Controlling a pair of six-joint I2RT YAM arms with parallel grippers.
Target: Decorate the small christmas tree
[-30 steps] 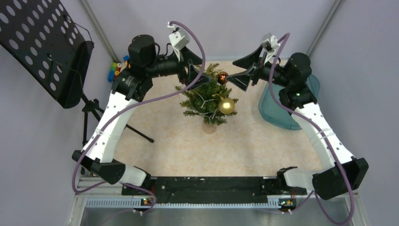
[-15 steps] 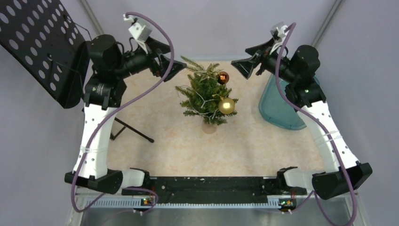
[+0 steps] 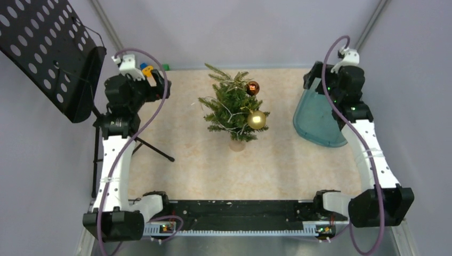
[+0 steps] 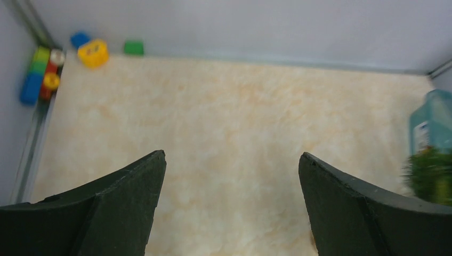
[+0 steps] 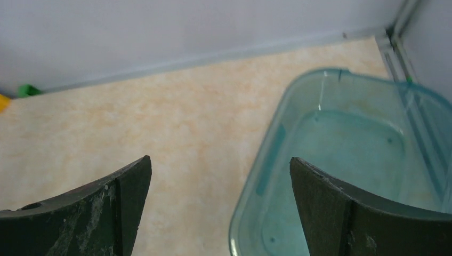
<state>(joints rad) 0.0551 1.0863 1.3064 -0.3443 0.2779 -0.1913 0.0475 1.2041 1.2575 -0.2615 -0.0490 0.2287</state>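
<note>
Decorating nearly done, by the look of it: the small christmas tree [image 3: 233, 109] stands upright at mid-table [image 3: 186, 160], a red bauble [image 3: 252, 87] near its top and a gold bauble [image 3: 256, 120] lower on its right side, with both arms at the far corners, well apart from it. The left gripper [image 4: 232, 162] and right gripper [image 5: 220, 165] are each spread wide and hold nothing. Any move from here is best kept high and wide of the branches, so neither bauble gets knocked off. Only the overhead camera shows the dressed tree whole. The right wrist camera looks down into the teal tub [image 5: 341, 176], which appears bare, and the left wrist camera picks out toy blocks [image 4: 91, 53] by the far wall and just a green blur of tree at its edge
</note>
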